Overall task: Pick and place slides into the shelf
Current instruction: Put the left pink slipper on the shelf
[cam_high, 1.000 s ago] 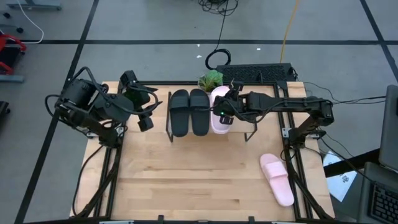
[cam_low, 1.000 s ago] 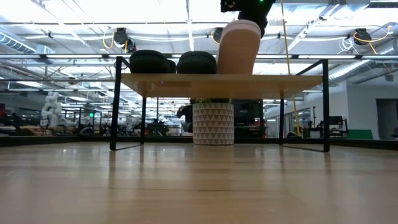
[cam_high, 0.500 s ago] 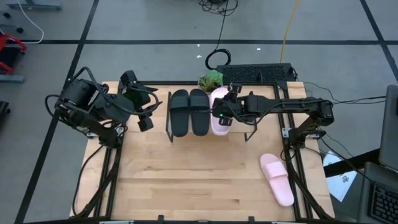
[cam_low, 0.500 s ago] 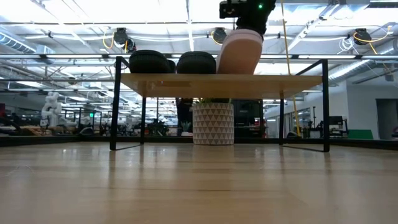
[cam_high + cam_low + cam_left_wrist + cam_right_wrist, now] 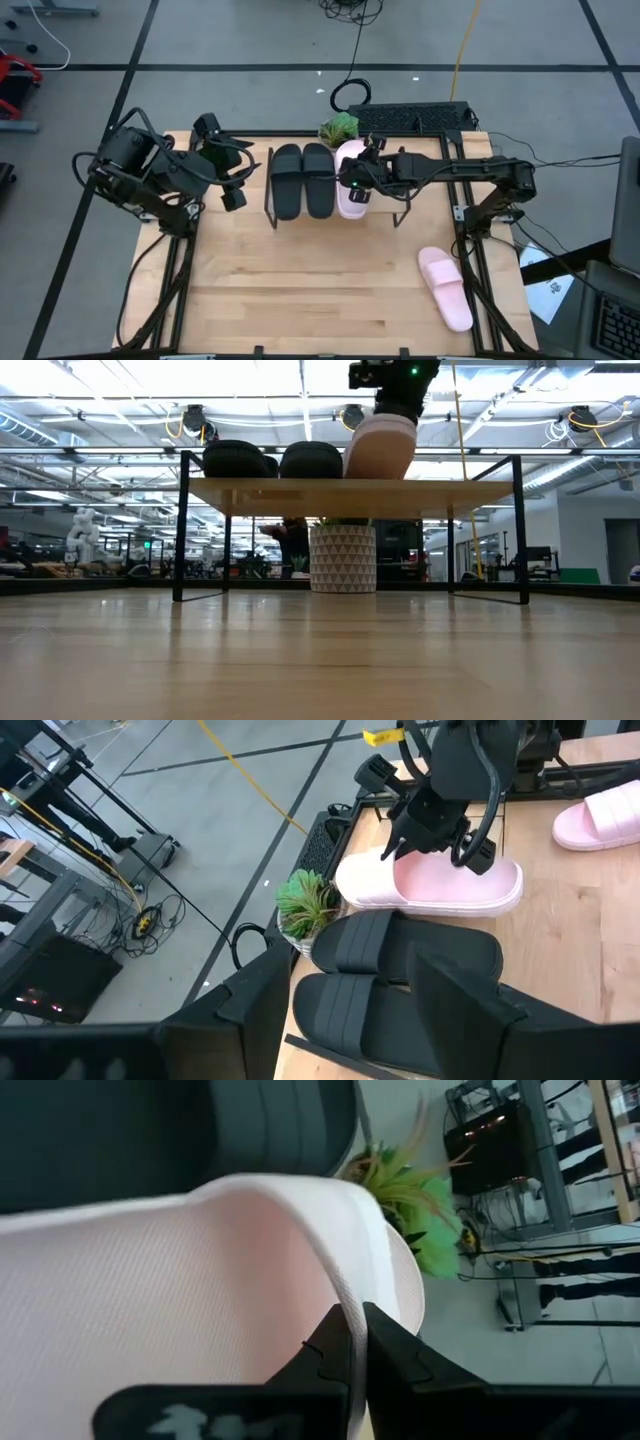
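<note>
Shelf (image 5: 404, 205): black pair (image 5: 303, 180); pink slide (image 5: 352, 178), strap pinched by right pincer (image 5: 360, 182). Left pincer (image 5: 232, 178): apparently wide, empty. No legible markings.

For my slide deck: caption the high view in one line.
Right gripper lowers a pink slide onto the shelf beside the black pair; another pink slide lies on the table.

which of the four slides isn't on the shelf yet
The pink slide lying alone on the tabletop. The two black slides and the other pink slide, held by the right gripper, are on the shelf.

Right gripper (image 5: 357, 183) on pink slide (image 5: 352, 180) (beside black pair (image 5: 303, 180)).
</note>
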You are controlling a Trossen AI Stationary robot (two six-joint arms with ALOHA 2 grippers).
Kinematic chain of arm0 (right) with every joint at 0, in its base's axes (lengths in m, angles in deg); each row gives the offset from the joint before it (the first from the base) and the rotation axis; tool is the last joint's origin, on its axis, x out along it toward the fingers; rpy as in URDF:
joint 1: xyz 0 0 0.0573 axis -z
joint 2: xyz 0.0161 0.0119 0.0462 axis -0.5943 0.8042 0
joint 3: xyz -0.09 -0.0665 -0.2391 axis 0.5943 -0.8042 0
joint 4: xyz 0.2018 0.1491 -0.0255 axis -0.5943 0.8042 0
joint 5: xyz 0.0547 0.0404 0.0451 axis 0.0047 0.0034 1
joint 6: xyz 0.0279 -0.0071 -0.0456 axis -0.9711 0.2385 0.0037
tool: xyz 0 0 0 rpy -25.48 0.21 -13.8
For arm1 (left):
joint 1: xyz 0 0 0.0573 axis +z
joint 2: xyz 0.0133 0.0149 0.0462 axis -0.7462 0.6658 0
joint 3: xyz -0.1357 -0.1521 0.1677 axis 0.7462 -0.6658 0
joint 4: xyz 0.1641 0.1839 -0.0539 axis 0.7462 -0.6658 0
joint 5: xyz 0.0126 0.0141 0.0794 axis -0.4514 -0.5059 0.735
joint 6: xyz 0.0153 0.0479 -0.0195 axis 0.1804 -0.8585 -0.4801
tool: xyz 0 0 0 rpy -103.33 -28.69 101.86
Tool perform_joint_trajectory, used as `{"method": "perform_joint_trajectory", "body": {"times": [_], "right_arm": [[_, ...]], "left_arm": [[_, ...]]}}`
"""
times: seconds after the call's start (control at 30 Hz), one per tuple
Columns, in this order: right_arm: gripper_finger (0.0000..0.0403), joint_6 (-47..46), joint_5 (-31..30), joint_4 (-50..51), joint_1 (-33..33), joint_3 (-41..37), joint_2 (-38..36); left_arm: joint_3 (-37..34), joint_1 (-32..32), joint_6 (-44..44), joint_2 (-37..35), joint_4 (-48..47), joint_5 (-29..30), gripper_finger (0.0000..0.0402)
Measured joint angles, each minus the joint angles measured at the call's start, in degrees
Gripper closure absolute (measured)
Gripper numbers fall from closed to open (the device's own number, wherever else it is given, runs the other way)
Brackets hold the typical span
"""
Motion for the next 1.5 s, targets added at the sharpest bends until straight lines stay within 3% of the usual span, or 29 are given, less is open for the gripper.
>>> {"method": "perform_joint_trajectory", "body": {"times": [0.33, 1.5], "right_arm": [[0.0403, -0.9, 0.2, 0.9, -0.4, 0.1, 3.1], [0.0403, 7.7, -5.4, 1.6, -1.2, 0.6, 1.0]], "left_arm": [[0.0, 0.0, -0.2, 0.0, 0.0, 0.0, 0.0197], [0.0, 0.0, -0.4, 0.0, 0.0, 1.4, 0.0197]]}}
